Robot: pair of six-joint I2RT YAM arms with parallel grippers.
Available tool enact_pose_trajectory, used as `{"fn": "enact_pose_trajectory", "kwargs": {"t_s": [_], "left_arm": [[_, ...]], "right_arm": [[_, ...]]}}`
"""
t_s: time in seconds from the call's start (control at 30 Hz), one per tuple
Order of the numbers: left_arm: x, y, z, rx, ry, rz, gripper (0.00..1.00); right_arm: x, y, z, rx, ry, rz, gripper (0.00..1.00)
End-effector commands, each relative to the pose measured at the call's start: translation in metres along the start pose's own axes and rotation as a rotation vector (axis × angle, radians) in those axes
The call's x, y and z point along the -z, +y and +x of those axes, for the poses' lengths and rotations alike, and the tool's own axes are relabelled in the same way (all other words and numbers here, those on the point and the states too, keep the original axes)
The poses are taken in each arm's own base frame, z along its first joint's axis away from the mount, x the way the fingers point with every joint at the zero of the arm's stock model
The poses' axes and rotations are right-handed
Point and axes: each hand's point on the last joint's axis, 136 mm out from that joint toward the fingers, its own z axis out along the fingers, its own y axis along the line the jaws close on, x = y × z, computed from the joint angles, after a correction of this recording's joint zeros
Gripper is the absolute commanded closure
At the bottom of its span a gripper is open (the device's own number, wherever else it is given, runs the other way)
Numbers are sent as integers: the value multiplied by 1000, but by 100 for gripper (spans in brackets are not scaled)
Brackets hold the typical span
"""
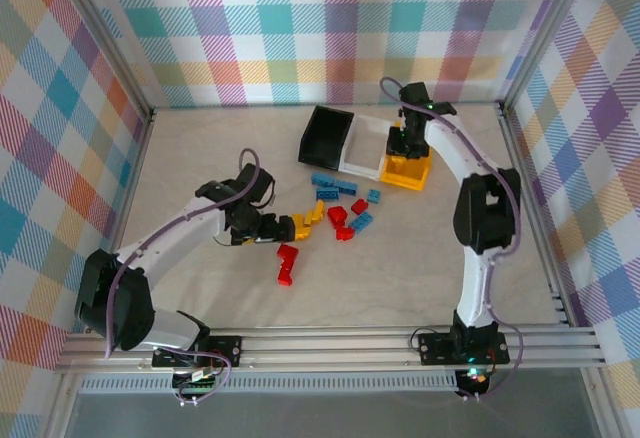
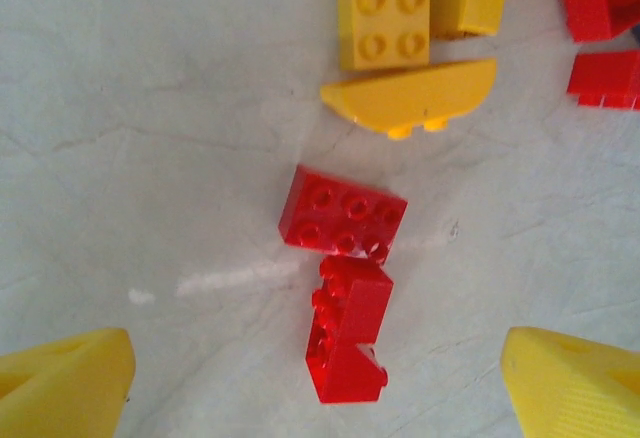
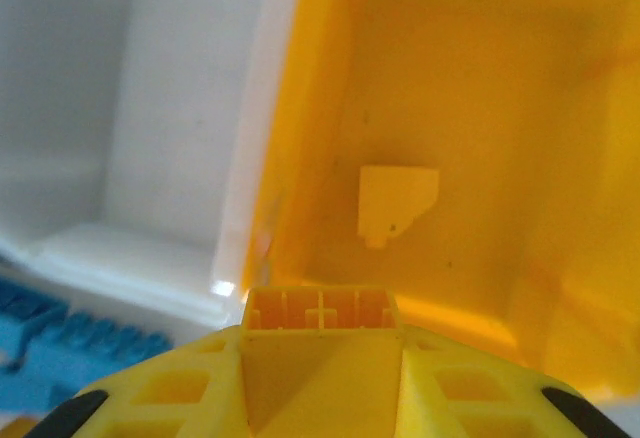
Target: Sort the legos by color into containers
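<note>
from above, the left gripper [image 1: 268,228] is seen low at the near-left edge of the lego pile [image 1: 335,213], well apart from the yellow-orange bin [image 1: 408,171]. the right gripper [image 1: 403,144] hangs directly over that bin, with the white bin [image 1: 365,148] and black bin [image 1: 325,136] ranged to its left.

in the left wrist view, the yellow fingers [image 2: 65,388] are spread wide. two touching red bricks [image 2: 345,216] lie just ahead between them, nearest this arm. the closer brick's long axis points away from the gripper, so it would be pinched across its short width.

in the right wrist view, the jaws appear clamped on a yellow brick [image 3: 320,310], held above the yellow-orange bin's floor, where one yellow piece [image 3: 395,203] lies.
</note>
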Motion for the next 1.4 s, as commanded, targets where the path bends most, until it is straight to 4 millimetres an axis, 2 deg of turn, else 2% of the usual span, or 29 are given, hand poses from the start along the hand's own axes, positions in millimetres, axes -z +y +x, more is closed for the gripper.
{"fn": "enact_pose_trajectory", "kwargs": {"t_s": [0.0,0.13,0.27,0.3,0.37,0.47,0.57,0.63,0.77,0.93,1.17,1.37], "left_arm": [[1,11,25,45,46,-39,7],[1,11,36,55,49,-39,7],[-4,7,42,42,68,-30,10],[-6,6,43,35,75,-31,11],[-12,4,48,17,92,-34,13],[-20,-3,54,-2,120,-22,15],[-30,-13,60,-29,147,-13,19],[-37,-17,66,-48,170,-19,20],[-56,-12,83,-51,224,-52,25],[-65,-3,90,-42,239,-80,29],[-73,-2,91,-59,247,-83,34],[-83,-2,89,-87,264,-87,43]], "right_arm": [[-11,-17,-10,-70,42,33,65],[-25,-26,-23,-51,56,68,63],[-29,-31,-27,-42,56,75,59],[-28,-32,-27,-43,57,76,57],[-26,-34,-27,-44,58,79,46],[-15,-34,-30,-41,39,73,31],[3,-31,-33,-39,4,63,26],[14,-31,-33,-41,-15,54,25],[34,-28,-26,-44,-40,28,24],[50,-26,-12,-60,-54,-2,23],[54,-26,4,-68,-43,-14,23],[59,-18,9,-50,-46,-22,23]]}}
